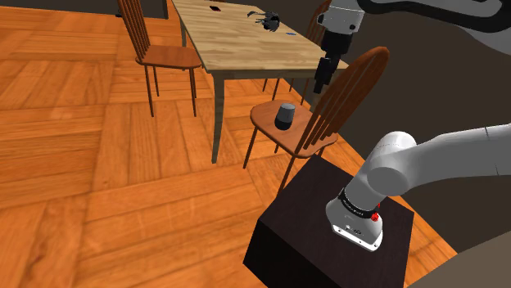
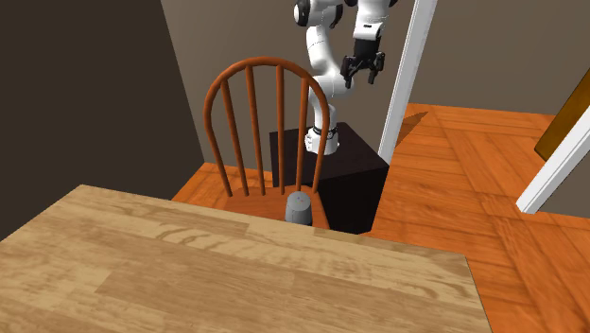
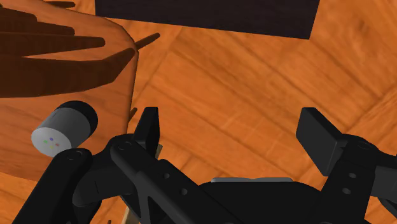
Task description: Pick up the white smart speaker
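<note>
Wooden floor [image 1: 98, 188], with a chair beside a dining table. The speaker [image 1: 285, 115], a short grey cylinder, stands upright on the chair seat [image 1: 270, 131]. It sits well below the pincer [image 1: 323, 75] and off to one side, outside the fingers. The pincer is spread wide and holds nothing. It likely needs a sideways shift before descending.

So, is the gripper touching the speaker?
Apart. In the wrist view the speaker stands on the chair seat, off to one side of the open gripper, with a clear gap.
</note>
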Robot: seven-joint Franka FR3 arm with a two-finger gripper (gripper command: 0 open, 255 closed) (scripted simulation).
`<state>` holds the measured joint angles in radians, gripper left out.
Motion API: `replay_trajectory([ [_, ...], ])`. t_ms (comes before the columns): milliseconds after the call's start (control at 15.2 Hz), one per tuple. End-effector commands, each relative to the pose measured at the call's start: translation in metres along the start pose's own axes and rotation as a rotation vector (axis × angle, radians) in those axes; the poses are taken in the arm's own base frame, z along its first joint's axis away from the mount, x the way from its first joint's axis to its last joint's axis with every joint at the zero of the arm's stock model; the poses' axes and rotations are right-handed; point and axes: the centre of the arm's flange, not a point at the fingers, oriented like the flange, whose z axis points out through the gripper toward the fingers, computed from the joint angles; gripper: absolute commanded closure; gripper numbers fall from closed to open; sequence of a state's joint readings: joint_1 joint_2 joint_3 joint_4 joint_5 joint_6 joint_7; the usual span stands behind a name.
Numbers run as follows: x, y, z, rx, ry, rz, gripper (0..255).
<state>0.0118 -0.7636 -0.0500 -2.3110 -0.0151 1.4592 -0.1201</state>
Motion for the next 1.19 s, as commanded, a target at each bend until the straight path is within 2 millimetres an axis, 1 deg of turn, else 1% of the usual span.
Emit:
replay_trajectory([
  [0,0.000,0.000,0.000,0.000,0.000,0.000,0],
  [528,0.034,0.084,0.056,0.013,0.021,-0.037,0],
  [1122,0.077,0.176,0.119,0.027,0.044,-0.079,0],
])
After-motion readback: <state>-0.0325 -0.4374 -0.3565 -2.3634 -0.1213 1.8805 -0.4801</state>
